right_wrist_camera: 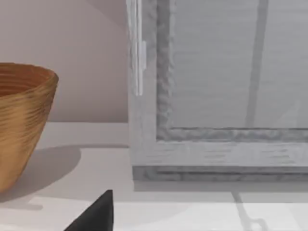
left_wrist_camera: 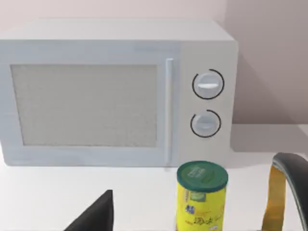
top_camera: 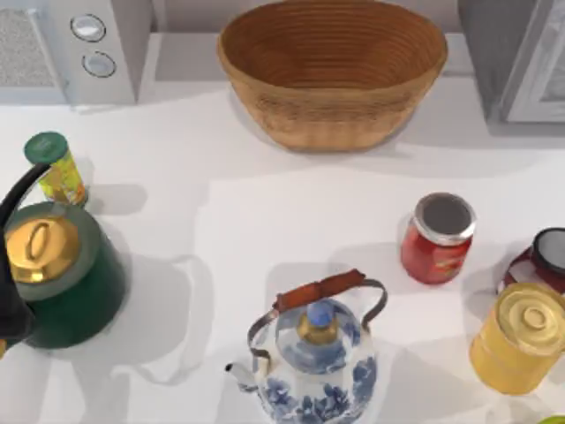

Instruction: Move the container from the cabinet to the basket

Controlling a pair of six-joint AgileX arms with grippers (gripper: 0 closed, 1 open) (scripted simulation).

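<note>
The container is out of view. The grey cabinet (top_camera: 516,57) stands at the table's back right, and its white-framed door panel (right_wrist_camera: 226,86) faces the right wrist camera. The tan wicker basket (top_camera: 331,115) sits at the back centre, left of the cabinet, and its wall (right_wrist_camera: 21,120) also shows in the right wrist view. A dark part of my right gripper (right_wrist_camera: 96,215) shows low in the right wrist view, some way in front of the cabinet. A dark part of my left gripper (left_wrist_camera: 96,215) shows in the left wrist view, pointing at the microwave.
A pale microwave (top_camera: 75,49) with two knobs stands at the back left. In front of it are a yellow can with a green lid (top_camera: 55,168) and a green kettle (top_camera: 62,274). A blue-and-white teapot (top_camera: 313,358) sits front centre. A red jar (top_camera: 437,238), a dark cup (top_camera: 543,256) and a yellow canister (top_camera: 519,336) stand at the right.
</note>
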